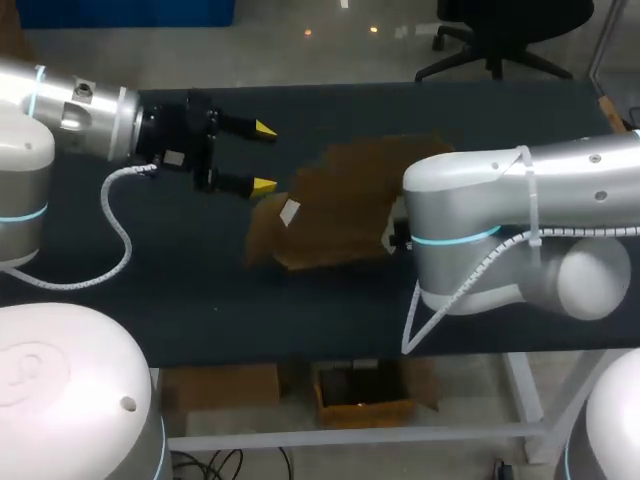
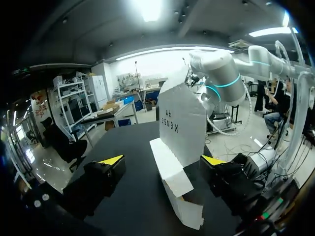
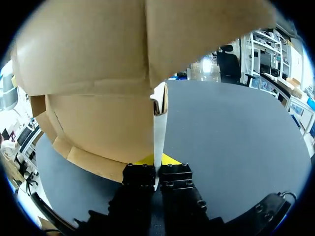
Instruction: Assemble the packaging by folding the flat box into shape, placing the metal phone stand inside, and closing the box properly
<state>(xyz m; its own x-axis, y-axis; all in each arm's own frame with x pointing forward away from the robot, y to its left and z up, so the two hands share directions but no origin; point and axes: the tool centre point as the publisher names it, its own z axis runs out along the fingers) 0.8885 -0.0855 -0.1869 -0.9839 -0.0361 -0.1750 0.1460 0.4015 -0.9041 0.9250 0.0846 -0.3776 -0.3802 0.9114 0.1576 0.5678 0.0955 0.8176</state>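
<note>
me: at mid-tabletop [image 1: 200, 305] the box [image 1: 340, 205] sits partly folded, one side standing up. my right end effector [image 3: 155, 162] is clamped on a thin panel [image 3: 159, 137] of it, edge-on. my left end effector [image 1: 264, 158] hangs just beside the box's left end, spread wide, holding nothing.
op: how'll it handle?
me: thin cardboard, so light, prob. springy at the creases; it'd buckle if squeezed mid-panel. i'd take hold near a fold line or a flap edge.
op: room to move?
me: bare tabletop on the near side & to my left, edges well off. my right arm [image 1: 520, 190] overhangs the box, so that side's tight. stand's not in view.
</note>
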